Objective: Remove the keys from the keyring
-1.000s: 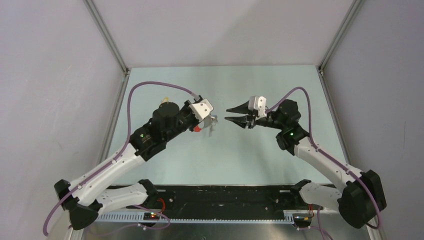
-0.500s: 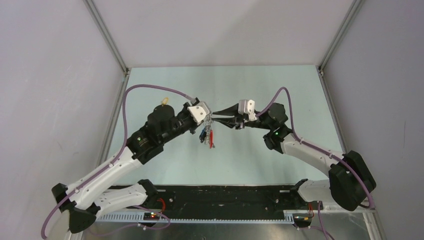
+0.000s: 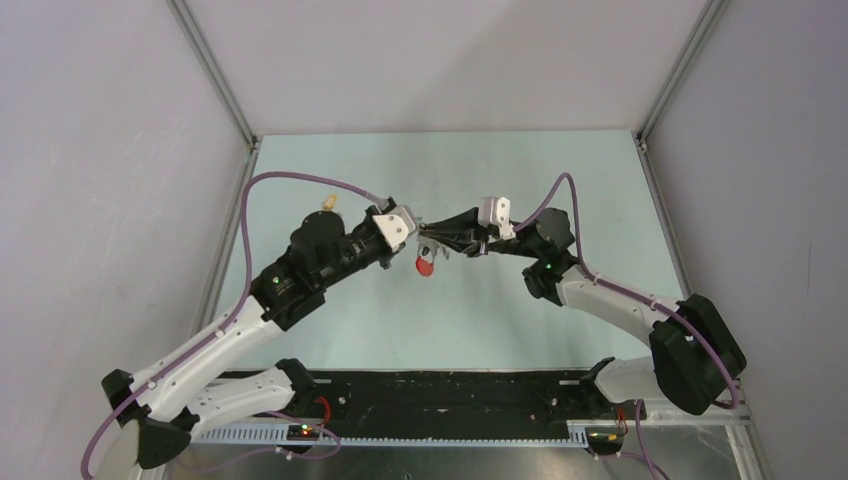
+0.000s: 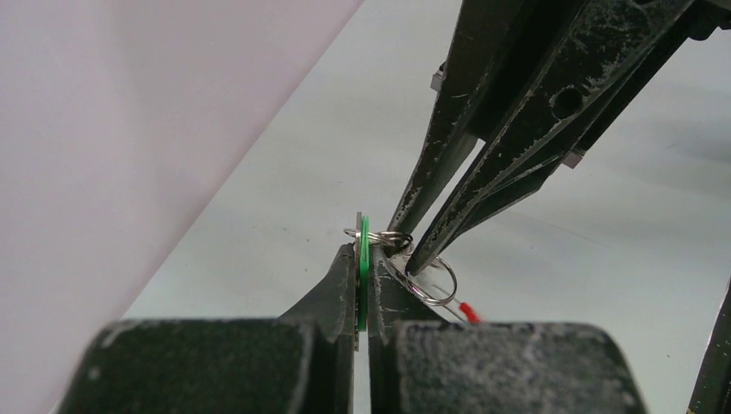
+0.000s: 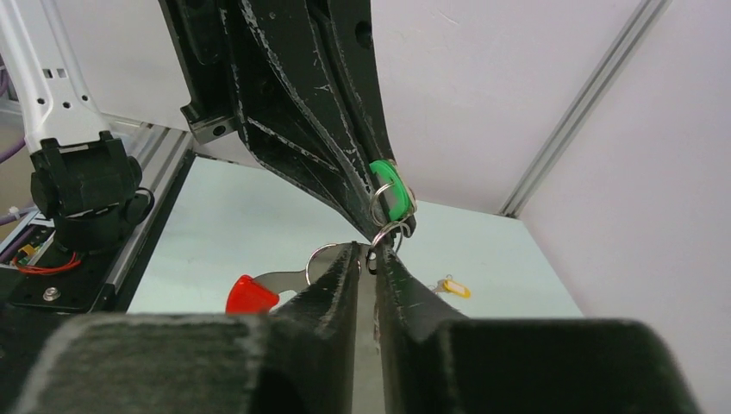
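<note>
Left gripper point(image 4: 362, 250): pressed together on the green-tagged key point(image 5: 390, 191); the tag is pinched flat between the pads.
Keyring point(image 5: 250, 297): held off the table, hung just beyond the left tips and beneath the right tips, with its red part lowest.
Right gripper point(image 5: 372, 253): jaws are brought nearly together at the ring wire beside the green tag; whether the wire is pinched cannot be told.
Risk, slip: the thin wire may be squeezed out from between the right tips, since little of it is covered.
Risk, drop: the tag may be dragged from the left pads if the tools are drawn apart askew, and the bunch would be dropped.
Risk, clash: the two sets of tips are almost touching; a small misalignment may jam them together.
Surroundings: a yellow-tagged key point(image 5: 453, 288) is seen lying on the table point(image 3: 500, 330), beyond the right tips and well apart.
Obstruction: each tool's access to the ring is crowded only by the other's fingers.
</note>
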`<state>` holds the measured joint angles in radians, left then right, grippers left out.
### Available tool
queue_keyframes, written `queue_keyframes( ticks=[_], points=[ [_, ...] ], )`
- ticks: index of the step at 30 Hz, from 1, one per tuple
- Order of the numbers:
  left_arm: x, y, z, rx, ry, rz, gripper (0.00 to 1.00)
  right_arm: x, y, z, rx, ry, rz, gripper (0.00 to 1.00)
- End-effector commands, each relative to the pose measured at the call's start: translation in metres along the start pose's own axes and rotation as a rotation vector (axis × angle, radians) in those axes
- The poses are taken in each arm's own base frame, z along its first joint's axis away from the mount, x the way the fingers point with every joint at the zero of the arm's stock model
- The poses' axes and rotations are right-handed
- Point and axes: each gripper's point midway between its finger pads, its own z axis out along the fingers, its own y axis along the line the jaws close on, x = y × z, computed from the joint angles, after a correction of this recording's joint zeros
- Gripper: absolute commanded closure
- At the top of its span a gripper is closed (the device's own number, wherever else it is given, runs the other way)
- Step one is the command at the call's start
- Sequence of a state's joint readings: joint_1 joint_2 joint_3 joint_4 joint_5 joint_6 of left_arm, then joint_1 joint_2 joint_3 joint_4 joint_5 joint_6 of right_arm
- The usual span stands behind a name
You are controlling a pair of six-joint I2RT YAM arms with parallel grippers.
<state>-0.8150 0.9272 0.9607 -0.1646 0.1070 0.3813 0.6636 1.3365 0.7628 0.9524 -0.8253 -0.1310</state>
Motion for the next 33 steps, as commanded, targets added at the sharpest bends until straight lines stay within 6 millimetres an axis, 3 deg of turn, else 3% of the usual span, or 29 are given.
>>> queue_keyframes(
  ticks=[1,3,12,33],
  points=[
    [-0.026,0.002,-0.005,-0.009,-0.103,-0.007,1.00,-0.014,-0.006,0.004,0.014,-0.048,-0.033,0.91],
    [-0.025,0.005,-0.006,-0.022,-0.099,-0.009,1.00,-0.014,-0.006,0.003,0.014,-0.043,-0.030,1.00],
    [-0.023,0.023,-0.010,-0.128,-0.073,-0.045,1.00,-0.019,-0.006,-0.009,0.002,-0.028,-0.047,1.00],
    [-0.015,0.012,0.001,-0.071,-0.054,-0.055,1.00,-0.043,0.000,-0.019,0.017,-0.110,-0.117,1.00]
  ],
)
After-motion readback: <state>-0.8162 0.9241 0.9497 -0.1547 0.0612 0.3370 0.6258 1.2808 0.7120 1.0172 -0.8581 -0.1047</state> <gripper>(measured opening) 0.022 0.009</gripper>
